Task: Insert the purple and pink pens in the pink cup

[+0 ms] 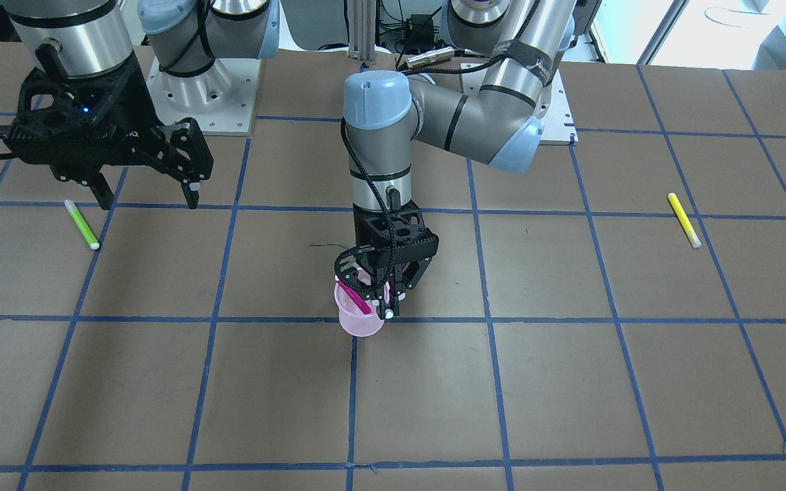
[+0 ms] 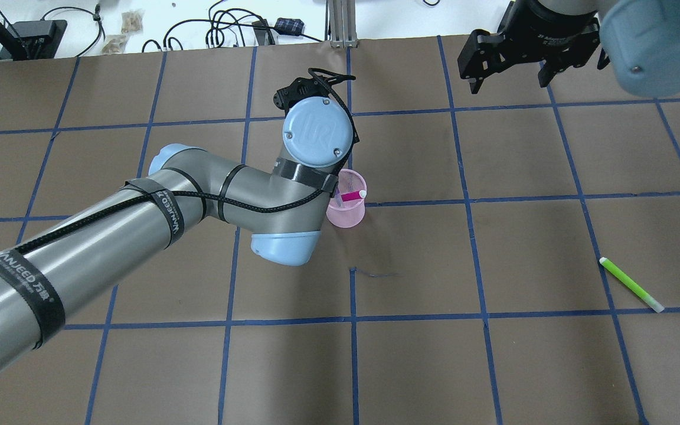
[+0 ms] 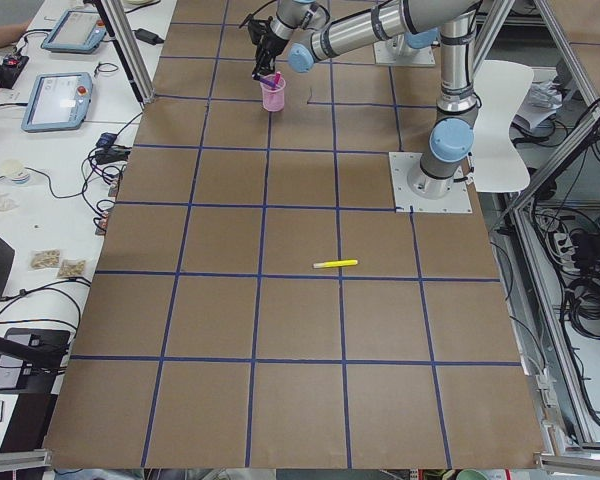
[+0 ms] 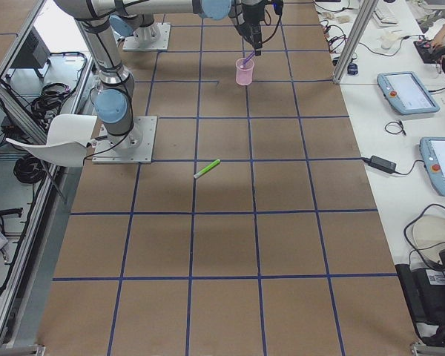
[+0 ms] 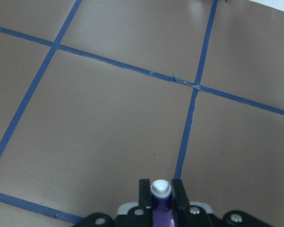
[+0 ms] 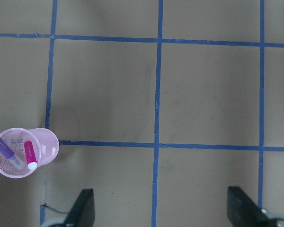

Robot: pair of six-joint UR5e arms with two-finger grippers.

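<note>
- Cup [image 1: 360,326] stands upright mid-surface [image 1: 570,382]; pink pen [image 2: 352,196] leans inside it.
- Left gripper [image 5: 161,187] is directly above the cup, fingers clamped on purple pen [image 6: 4,147], whose lower end is inside the cup.
- Right gripper [image 1: 147,192] hangs well apart from the cup, fingers spread.

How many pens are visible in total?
4: pink pen in the pink cup; purple pen held by left gripper, dipping into it; green pen and yellow pen on the table.

Upper end of purple pen [image 6: 4,147] visible between left gripper's fingertips
</note>
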